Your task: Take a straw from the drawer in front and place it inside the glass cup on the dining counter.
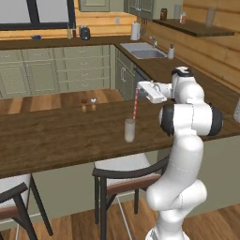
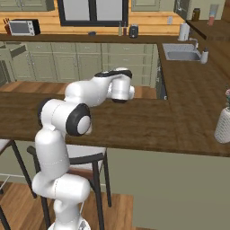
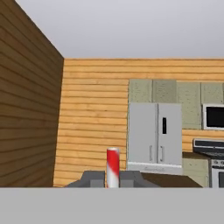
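Nearest, below the counter's (image 1: 56, 140) front edge: two stools (image 1: 119, 176), one at 6 o'clock of the cup (image 1: 130, 130), another cut off at the lower left corner of the left base view.

On the counter, near its front edge: cup upright, clear, standing alone with bare wood at 9 o'clock and 3 o'clock. Directly above it at 12 o'clock: straw (image 1: 135, 104), red-pink, hanging close to vertical, lower tip just over the cup's rim or barely inside; cannot tell which. Upper end clenched in the gripper (image 1: 138, 87), fingers closed tight on the straw, hand reaching in sideways from 3 o'clock. In the hand view, striped straw end (image 3: 113, 167) standing between the two dark fingertips (image 3: 92, 178).

Farther back on the counter, at 11 o'clock of the cup: two small shakers (image 1: 88, 104) near the far edge, well apart from the cup. At the right edge of the right base view: white vase (image 2: 223, 126) on the side run of counter, well apart from the arm.

Beyond the far edge: open floor, then olive cabinets (image 1: 51, 70) along the back wall. At 1 o'clock: sink (image 1: 143, 50) with tap and soap bottle (image 1: 170, 51). Far left in the right base view: microwave (image 2: 21, 27) on the back worktop.
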### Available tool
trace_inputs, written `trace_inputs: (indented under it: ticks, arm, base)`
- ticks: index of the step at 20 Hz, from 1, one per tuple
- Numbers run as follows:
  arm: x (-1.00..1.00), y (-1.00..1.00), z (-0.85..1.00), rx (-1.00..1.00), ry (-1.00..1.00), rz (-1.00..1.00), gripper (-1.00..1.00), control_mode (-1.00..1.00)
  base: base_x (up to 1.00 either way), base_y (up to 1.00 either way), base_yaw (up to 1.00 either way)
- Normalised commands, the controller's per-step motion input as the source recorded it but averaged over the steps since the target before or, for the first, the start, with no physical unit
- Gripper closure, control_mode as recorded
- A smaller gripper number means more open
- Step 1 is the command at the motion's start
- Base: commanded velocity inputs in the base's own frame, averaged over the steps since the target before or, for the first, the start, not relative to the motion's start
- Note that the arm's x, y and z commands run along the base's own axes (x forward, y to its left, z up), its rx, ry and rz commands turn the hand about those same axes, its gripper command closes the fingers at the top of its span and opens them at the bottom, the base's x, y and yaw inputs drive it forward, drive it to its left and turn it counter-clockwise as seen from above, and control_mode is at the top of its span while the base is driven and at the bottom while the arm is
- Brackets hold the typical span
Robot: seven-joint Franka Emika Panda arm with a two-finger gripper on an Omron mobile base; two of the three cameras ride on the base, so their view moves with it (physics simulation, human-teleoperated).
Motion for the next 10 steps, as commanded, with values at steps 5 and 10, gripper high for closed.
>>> trace_inputs:
  ticks: [5,10]
  arm:
    - [0.0,0.02,-0.19,0.0,0.0,0.0,1.0,-1.0]
    - [0.13,0.0,-0.18,0.0,0.0,0.0,1.0,-1.0]
  base:
    - [0.0,0.0,0.0]
    - [0.0,0.0,0.0]
